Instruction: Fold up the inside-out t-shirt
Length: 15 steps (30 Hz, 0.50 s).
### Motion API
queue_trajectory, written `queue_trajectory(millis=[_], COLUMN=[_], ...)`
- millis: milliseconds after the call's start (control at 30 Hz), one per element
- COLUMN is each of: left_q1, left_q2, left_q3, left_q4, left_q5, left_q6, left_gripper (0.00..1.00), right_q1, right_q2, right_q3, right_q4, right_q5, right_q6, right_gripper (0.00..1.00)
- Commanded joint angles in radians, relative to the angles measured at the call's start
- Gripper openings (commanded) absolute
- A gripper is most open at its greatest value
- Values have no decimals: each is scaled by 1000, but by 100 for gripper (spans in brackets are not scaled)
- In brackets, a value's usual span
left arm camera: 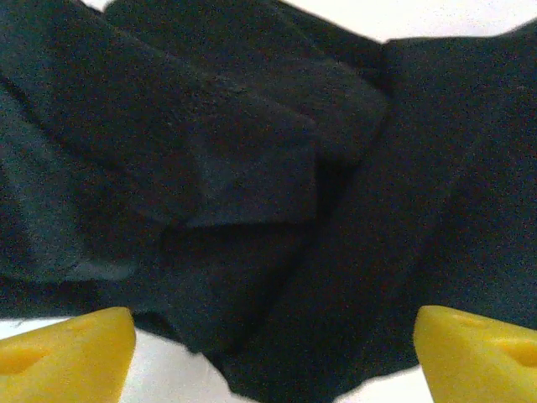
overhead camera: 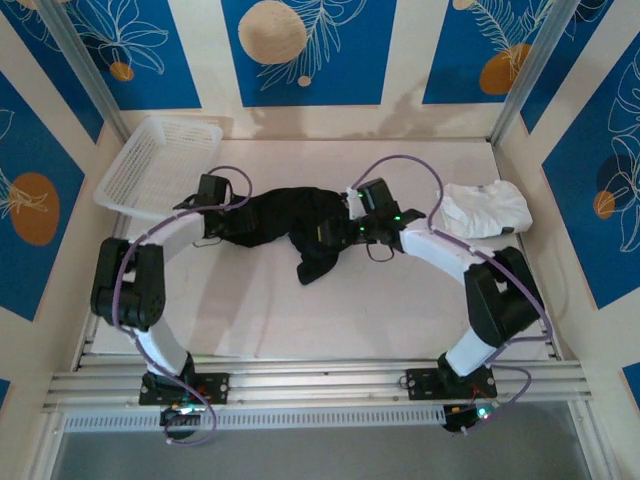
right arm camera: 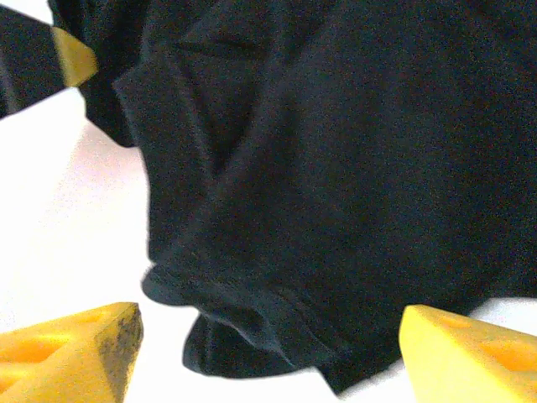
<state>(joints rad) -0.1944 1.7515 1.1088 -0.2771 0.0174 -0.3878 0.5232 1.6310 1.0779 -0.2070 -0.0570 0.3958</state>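
The inside-out t-shirt (overhead camera: 290, 222) lies crumpled in a black heap in the middle of the white table, with no print showing. My left gripper (overhead camera: 232, 216) is at the heap's left end. In the left wrist view it (left arm camera: 273, 357) is open, and a folded black edge of the t-shirt (left arm camera: 277, 252) lies between its yellow fingertips (left arm camera: 75, 348). My right gripper (overhead camera: 328, 234) is over the heap's right part. It (right arm camera: 268, 357) is open too, with a rolled hem of the t-shirt (right arm camera: 252, 311) between its fingertips (right arm camera: 470, 353).
A white mesh basket (overhead camera: 160, 165) stands at the back left. A folded white garment (overhead camera: 487, 208) lies at the back right, beside the right arm. An aluminium rail (overhead camera: 320, 380) runs along the near edge. Bare table (overhead camera: 330, 310) spreads in front of the heap.
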Motion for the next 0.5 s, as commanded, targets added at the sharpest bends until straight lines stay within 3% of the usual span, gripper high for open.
queue_trajectory(millis=[0,167,300,333,467], left_q1=[-3,0,-1,-1,-1], left_q2=[72,121,34,-2,-200], left_q3=[75,113,103,93,79], left_q4=[-3,6,-9,-3,12], left_q5=[7,5,-17,-15,41], left_q6=[21,17,31,30,2], left_gripper=[70,28,0,0,0], right_q1=[46,48,26,17,-26], right_q2=[116,221,110,69,-124], right_q3=[86,209,210,200,192], right_q4=[77,30,-33,-42,-90], right_q5=[70,143,214,216,175], right_q6=[46,23,-38,-50,-97], right_gripper=[73,31,4,0,0])
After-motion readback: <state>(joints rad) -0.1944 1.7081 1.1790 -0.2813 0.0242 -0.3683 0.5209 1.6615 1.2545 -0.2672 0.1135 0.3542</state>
